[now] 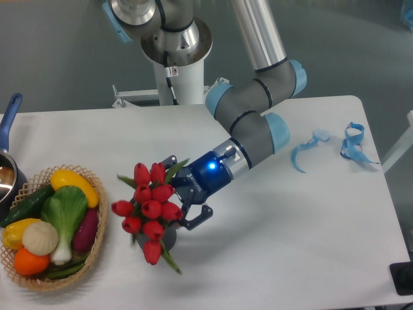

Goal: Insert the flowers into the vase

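Flowers point(150, 210), a wide bunch of red tulip buds with green leaves, look light and top-heavy, the heads soft and easily crushed, so the stems below the buds are the sensible place to hold. The bunch sits over the vase point(166, 236) on the white desk point(277, 245), leaning toward the camera and hiding most of it. The dark grey vase looks rigid but light enough to tip. The pincer point(187, 205) stands spread beside the stems, its fingers apparently not closed on them.
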`<state>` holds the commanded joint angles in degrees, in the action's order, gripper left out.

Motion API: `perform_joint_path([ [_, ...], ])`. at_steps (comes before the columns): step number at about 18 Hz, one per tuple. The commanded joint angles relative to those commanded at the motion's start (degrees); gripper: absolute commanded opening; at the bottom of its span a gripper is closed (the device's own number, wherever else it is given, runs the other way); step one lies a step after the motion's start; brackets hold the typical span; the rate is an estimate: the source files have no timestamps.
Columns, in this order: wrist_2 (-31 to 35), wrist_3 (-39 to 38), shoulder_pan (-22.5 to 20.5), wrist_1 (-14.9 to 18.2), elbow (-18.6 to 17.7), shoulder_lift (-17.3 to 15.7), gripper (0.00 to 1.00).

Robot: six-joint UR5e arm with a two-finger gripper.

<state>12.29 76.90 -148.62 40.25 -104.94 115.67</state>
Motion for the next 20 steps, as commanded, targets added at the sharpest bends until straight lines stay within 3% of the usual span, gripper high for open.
perform_joint_path([
  [6, 5.4, 0.4, -4.3, -0.2, -0.3, -4.0, 1.0],
  [14, 28.9, 0.4, -11.6, -0.2, -0.3, -13.0, 1.0],
  [20, 45.2, 0.4, -16.2, 0.1, 5.4, -16.1, 1.0],
])
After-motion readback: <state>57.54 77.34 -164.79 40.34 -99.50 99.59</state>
